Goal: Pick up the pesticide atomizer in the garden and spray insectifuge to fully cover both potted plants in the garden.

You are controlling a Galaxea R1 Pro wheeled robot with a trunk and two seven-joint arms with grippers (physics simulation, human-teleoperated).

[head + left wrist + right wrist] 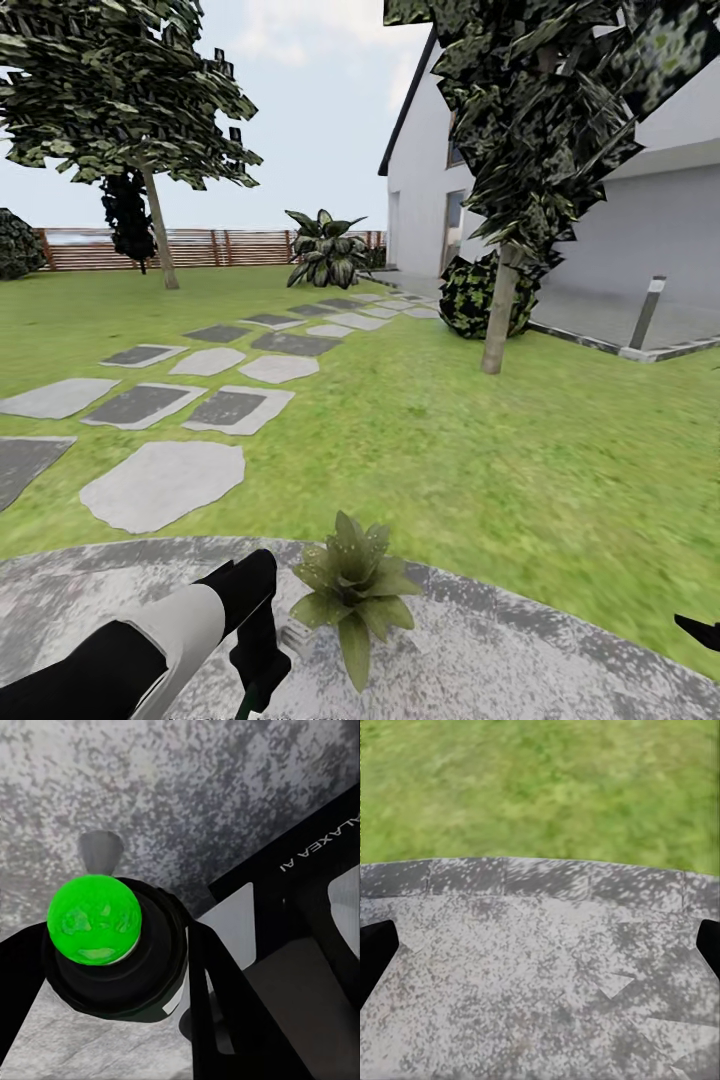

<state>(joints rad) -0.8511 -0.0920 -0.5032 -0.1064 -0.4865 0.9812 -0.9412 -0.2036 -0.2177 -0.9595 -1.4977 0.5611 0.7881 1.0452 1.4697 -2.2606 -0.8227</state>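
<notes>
At the near edge of the head view, about 7 o'clock, the left arm reaches in over the grey speckled patio (520, 640), white sleeve then black forearm, ending in the left hand (262, 668) pointing down at the paving. A thin dark green sliver shows just under it at the frame's edge. The left wrist view shows what it carries: the pesticide atomizer (112, 945) seen end on, a bright green round cap on a dark collar, clasped between the black fingers (225, 1005), with a grey nozzle tip poking out beyond the cap over the stone. So the left hand is closed around the bottle.

Just beside that hand, at 6 o'clock and slightly right, one potted plant (352, 588) sits on the patio near its curved rim, a low rosette of pointed olive leaves.

At 4 o'clock a black tip of the right hand (700, 632) pokes into the frame. In the right wrist view its two fingertips (375, 952) stand far apart at the frame's opposite edges, with nothing between them but paving and, beyond the rim, grass.

Farther out, the lawn (480, 440) spreads to 12 o'clock, with stepping stones (160, 485) running from 9 toward 12. At 2 o'clock stand a thin tree (500, 320), a round bush (470, 295), a bollard lamp (648, 312) and the white house (430, 190). Farthest off are a striped-leaf agave (328, 250), another tree (150, 200) and the slatted fence (200, 247).
</notes>
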